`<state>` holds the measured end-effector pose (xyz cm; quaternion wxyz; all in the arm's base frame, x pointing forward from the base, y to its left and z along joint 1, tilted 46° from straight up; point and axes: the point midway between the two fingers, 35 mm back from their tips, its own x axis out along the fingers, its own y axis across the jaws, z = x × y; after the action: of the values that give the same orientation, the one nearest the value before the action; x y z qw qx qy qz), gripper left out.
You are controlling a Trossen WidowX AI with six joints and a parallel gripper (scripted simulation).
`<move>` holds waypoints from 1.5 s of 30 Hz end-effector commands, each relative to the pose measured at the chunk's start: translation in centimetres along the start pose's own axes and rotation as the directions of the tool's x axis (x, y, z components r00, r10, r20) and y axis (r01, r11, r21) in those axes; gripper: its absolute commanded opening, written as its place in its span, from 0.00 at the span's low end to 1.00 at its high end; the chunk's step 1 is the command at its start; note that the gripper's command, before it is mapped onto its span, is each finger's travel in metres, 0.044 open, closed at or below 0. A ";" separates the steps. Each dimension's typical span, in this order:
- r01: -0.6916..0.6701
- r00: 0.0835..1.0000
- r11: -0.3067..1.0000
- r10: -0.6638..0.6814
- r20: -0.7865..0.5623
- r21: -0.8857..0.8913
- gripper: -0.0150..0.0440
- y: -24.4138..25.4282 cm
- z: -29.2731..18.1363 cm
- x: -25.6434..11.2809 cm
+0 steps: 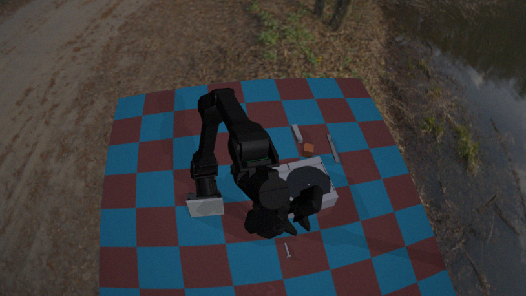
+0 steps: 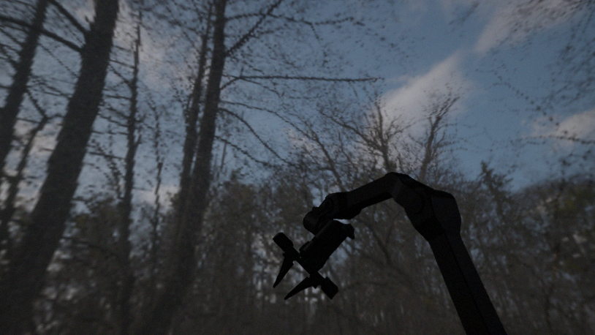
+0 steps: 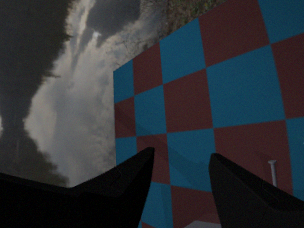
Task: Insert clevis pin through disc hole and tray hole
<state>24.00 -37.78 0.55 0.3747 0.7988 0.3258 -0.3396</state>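
Disc (image 1: 308, 179) — partly hidden by arm | pin (image 1: 287, 250) (image 3: 273, 173) — cut off, wrist view

Bare checkered tabletop (image 1: 253, 263) (image 3: 245, 90) surrounds the pin (image 1: 287, 250) (image 3: 273, 173); the arm (image 1: 253, 147) overhangs the tray (image 1: 329, 201), obstructing access from above.

The black arm (image 1: 235, 114) (image 2: 419, 204) arches up from its base and bends down at the wrist. Its gripper (image 1: 302, 232) (image 2: 279, 292) (image 3: 182, 157) slants downward, fingers parted with nothing between them.
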 end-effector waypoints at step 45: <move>0.566 0.705 0.710 -0.680 -0.200 -0.420 0.53 -16.4 -12.4 19.5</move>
<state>26.03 -14.74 -14.45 0.3051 0.6088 0.6901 -0.2450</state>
